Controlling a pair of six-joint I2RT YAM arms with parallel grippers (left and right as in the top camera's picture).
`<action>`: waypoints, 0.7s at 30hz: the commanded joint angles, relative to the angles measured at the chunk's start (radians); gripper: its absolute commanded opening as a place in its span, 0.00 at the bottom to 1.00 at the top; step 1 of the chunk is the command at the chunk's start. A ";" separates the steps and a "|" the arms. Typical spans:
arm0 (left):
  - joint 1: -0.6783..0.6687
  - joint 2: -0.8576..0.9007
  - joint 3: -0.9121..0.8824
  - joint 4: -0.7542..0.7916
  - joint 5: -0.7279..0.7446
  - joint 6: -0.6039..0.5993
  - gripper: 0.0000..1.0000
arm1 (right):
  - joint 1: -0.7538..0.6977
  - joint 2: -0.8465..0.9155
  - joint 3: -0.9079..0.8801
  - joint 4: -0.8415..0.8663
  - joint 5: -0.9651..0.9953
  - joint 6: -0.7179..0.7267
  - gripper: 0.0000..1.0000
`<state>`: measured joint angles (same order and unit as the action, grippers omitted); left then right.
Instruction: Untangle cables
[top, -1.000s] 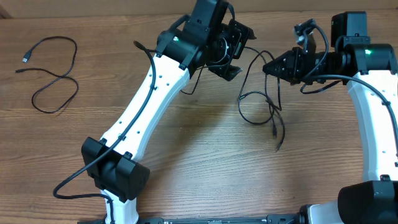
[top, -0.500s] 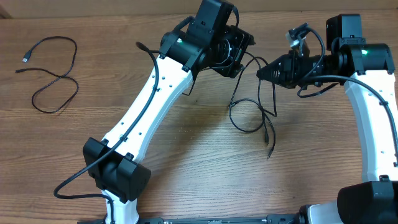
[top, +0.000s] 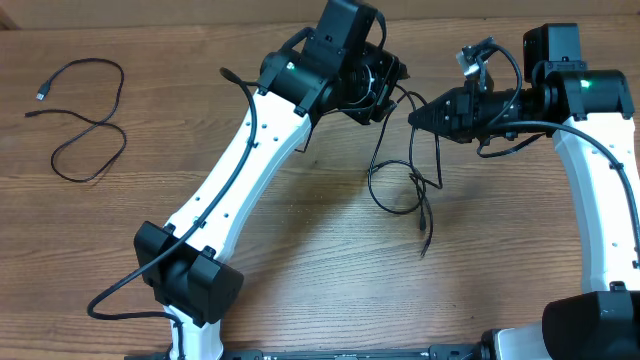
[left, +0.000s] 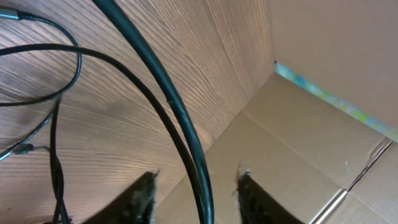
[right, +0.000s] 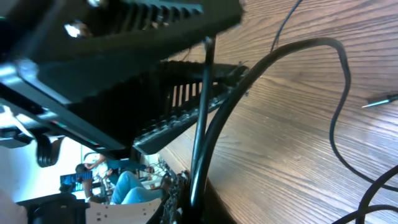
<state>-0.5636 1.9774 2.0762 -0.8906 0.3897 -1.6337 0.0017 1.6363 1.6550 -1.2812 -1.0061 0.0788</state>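
Tangled cables (top: 372, 183) hang between two grippers over a wooden table (top: 300, 260).

Nearest, a plug end (top: 425, 236) trails from the tangle's lowest loop; whether it touches the wood cannot be told. Above the loop, the right gripper (top: 415, 113) has its fingers pressed together, pinching a strand. Just beside it, the left gripper (top: 388, 92) has its fingers spread, with a strand running through the gap and clear of both. At the far left, a single cable (top: 88, 120) lies loose in curves, well apart.

Left gripper (left: 196, 186) narrowing its jaws around the cables (top: 398, 190), dangling loops drifting toward frame centre, right gripper (top: 418, 112) edging left.
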 joint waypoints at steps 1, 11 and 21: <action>-0.007 -0.003 0.000 0.000 -0.016 -0.005 0.33 | 0.005 -0.009 0.020 -0.002 -0.047 0.003 0.04; -0.006 -0.003 0.000 -0.003 -0.092 0.127 0.05 | 0.005 -0.009 0.020 0.003 0.133 0.003 0.23; -0.004 -0.003 0.000 -0.087 -0.221 0.372 0.04 | 0.005 -0.007 0.017 0.058 0.558 0.003 0.64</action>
<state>-0.5632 1.9774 2.0762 -0.9642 0.2348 -1.3800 0.0025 1.6363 1.6550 -1.2343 -0.5980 0.0879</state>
